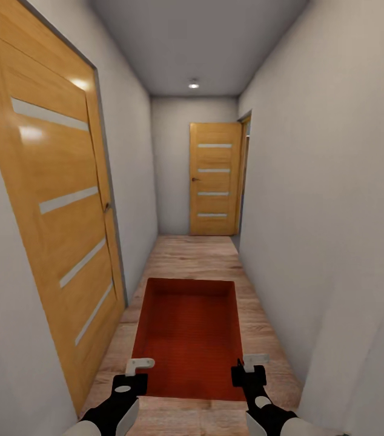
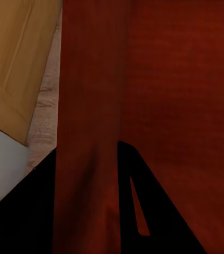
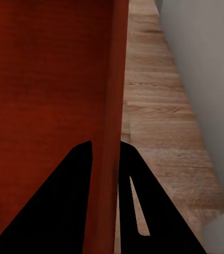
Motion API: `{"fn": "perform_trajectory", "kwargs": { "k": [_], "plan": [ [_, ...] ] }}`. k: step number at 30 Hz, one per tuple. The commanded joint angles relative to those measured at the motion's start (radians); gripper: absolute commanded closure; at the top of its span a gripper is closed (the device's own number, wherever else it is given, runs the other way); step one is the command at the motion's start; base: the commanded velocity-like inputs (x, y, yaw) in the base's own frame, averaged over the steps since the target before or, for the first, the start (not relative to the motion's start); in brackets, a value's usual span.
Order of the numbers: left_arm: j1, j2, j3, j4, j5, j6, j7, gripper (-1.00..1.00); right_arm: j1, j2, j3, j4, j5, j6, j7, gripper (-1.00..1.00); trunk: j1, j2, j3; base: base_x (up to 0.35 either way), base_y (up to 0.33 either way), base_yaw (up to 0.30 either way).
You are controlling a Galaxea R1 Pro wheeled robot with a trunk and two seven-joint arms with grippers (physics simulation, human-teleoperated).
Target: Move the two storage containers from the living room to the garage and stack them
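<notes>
Both arms reach forward and low, side by side, wrists level. Left end effector [image 1: 132, 370] straddles the near left wall of the storage container [image 1: 189, 330]; right end effector [image 1: 248, 368] straddles the near right wall. In the left wrist view, the left end effector [image 2: 85, 196] has one dark finger [image 2: 143, 211] inside the box and the other outside, the red wall sandwiched between them and touching both: clamped on the container. In the right wrist view, same arrangement: right end effector [image 3: 105, 196] with fingers [image 3: 64, 201] either side of the wall of the container [image 3: 43, 79], closed onto it. The container is open-topped, orange-red, held out in front of the robot, lengthwise along a narrow hallway, over the pale wood-plank floor [image 1: 195, 257]. Whether its base touches the planks cannot be told from the head view. Its near edge is partly hidden by the wrists; forearms are cut off at the bottom of the head view. Wooden door with pale stripes [image 1: 52, 200] close on the left wall; a second striped door [image 1: 215, 178] stands at the hallway's far end, its opening at the right hard to make out. Grey-white wall [image 1: 331, 200] on the right. Ceiling light [image 1: 193, 85] is on.
</notes>
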Motion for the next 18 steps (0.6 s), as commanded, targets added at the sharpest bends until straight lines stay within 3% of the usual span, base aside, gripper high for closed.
{"fn": "perform_trajectory", "kwargs": {
  "k": [1,18],
  "plan": [
    [0.0,0.001,-0.002,0.02,0.016,0.001,0.011,1.0,-0.002,0.0,-0.071,-0.001,-0.022,-0.046,-0.009,1.0,0.001,-0.001,-0.001,0.323,0.0,0.0],
    [0.0,0.001,-0.002,0.02,0.016,0.0,0.011,1.0,-0.002,0.0,-0.072,-0.001,-0.023,-0.046,-0.009,1.0,0.001,-0.001,-0.001,0.323,0.0,0.0]
  ]
}}
